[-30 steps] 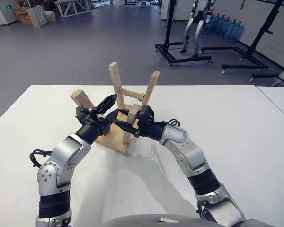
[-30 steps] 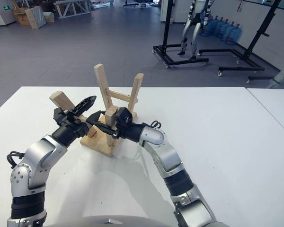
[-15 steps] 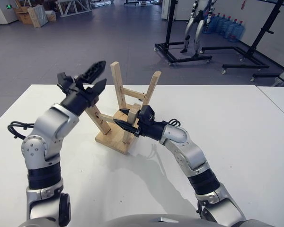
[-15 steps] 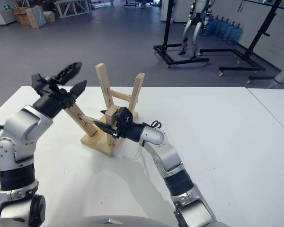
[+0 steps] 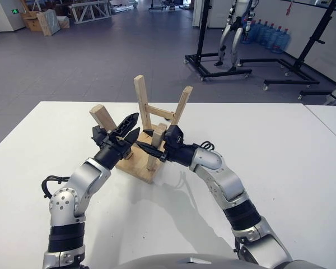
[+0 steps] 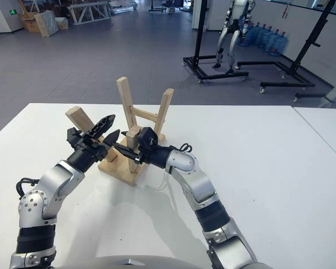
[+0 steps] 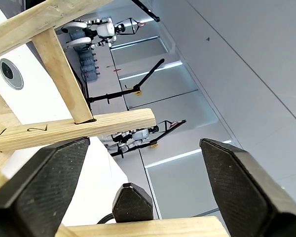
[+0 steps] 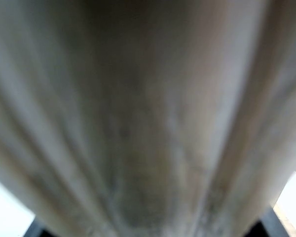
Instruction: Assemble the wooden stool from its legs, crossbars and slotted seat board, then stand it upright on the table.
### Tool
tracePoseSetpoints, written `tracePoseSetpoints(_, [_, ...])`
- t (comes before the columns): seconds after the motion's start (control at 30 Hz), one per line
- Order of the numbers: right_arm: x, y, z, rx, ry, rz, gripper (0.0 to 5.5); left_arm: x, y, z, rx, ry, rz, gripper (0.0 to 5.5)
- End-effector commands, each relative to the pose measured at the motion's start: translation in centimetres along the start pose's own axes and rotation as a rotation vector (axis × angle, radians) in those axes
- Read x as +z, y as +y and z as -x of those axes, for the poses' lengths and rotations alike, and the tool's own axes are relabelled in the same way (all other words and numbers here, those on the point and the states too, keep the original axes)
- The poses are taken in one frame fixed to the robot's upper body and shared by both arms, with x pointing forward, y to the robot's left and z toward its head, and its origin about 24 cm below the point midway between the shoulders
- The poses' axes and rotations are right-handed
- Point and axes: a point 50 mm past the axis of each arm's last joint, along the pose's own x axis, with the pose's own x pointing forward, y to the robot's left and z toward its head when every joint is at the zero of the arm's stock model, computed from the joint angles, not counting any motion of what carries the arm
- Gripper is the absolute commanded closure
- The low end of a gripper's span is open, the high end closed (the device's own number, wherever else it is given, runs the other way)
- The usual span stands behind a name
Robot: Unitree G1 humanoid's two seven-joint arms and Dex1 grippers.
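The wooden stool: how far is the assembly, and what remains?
Done: the seat board lies face down on the table, a crossbar joining the far legs. In hand: the right gripper grips the near leg; the left gripper is open beside the tilted leg. Left: probably straighten that leg, then turn everything upright.

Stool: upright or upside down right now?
Upside down. The stool has its seat board down on the table and its legs pointing up, two joined by a crossbar.
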Motion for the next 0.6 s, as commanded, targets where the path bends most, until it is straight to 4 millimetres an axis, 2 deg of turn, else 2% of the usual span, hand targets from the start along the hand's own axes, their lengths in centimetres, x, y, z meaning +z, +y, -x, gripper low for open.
tracePoseSetpoints(0.03, [-0.4, -0.2, 0.0, 0.005, 0.036, 0.005, 3.46, 2.1, -0.6, -0.5, 0.093, -0.026, -0.083, 1.38])
tracePoseSetpoints(0.17, [-0.5, -0.2, 0.0, 0.007, 0.038, 0.005, 3.46, 5.6, -7.4, -1.8, -0.051, -0.103, -0.211, 1.38])
tracePoseSetpoints(0.23, [-0.5, -0.1, 0.0, 0.009, 0.042, 0.005, 3.46, 6.4, -9.8, -2.0, -0.092, -0.125, -0.251, 1.38])
tracePoseSetpoints(0.3, [-0.5, -0.1, 0.0, 0.012, 0.047, 0.008, 3.46, 6.3, -11.1, -2.0, -0.106, -0.133, -0.26, 1.38])
tracePoseSetpoints(0.33, [-0.5, -0.1, 0.0, 0.013, 0.049, 0.01, 3.46, 6.1, -11.3, -2.1, -0.11, -0.13, -0.255, 1.38])
tracePoseSetpoints(0.4, [-0.6, -0.1, 0.0, 0.015, 0.059, 0.013, 3.46, 5.2, -10.4, -2.2, -0.08, -0.115, -0.237, 1.38])
tracePoseSetpoints(0.6, [-1.8, -0.1, 0.0, 0.015, 0.172, -0.024, 3.46, 1.7, -4.4, -1.0, 0.077, -0.06, -0.142, 1.38])
